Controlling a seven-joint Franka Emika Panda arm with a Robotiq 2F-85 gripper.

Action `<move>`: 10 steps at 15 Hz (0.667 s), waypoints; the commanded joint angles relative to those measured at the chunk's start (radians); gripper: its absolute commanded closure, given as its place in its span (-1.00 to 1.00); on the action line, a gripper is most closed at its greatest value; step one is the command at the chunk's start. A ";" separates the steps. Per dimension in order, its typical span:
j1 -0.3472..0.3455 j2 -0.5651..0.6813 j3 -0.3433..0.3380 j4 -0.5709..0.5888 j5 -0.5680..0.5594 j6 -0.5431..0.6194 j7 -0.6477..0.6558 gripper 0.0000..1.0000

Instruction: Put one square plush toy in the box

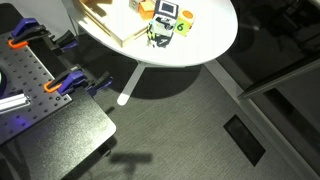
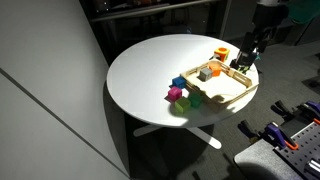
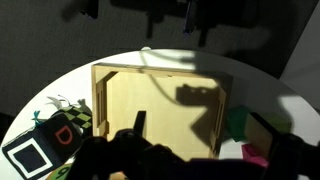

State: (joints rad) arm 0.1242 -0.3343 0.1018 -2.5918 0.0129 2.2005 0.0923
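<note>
The square plush toy, black with a white border, sits on the round white table left of the box in the wrist view, next to an orange cube. It also shows in an exterior view. The box is a shallow tan tray; it shows in both exterior views. My gripper is open and empty, with its dark fingers spread over the box's near side. In an exterior view it hangs at the table's right edge.
A green cube and a magenta cube lie on the other side of the box. A yellow-green cube sits near the black toy. Orange clamps stand on a black bench beside the table.
</note>
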 commanded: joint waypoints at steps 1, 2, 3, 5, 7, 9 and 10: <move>-0.034 0.033 -0.012 0.044 -0.005 0.029 0.004 -1.00; -0.043 0.045 -0.016 0.054 -0.006 0.042 0.004 -1.00; -0.054 0.057 -0.018 0.064 -0.011 0.056 0.013 -1.00; -0.077 0.083 -0.026 0.086 -0.016 0.073 0.028 -1.00; -0.101 0.109 -0.037 0.106 -0.018 0.070 0.044 -1.00; -0.128 0.137 -0.052 0.128 -0.024 0.046 0.070 -1.00; -0.139 0.149 -0.060 0.135 -0.027 0.040 0.081 -1.00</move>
State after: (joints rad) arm 0.0140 -0.2328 0.0602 -2.5062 0.0084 2.2742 0.1232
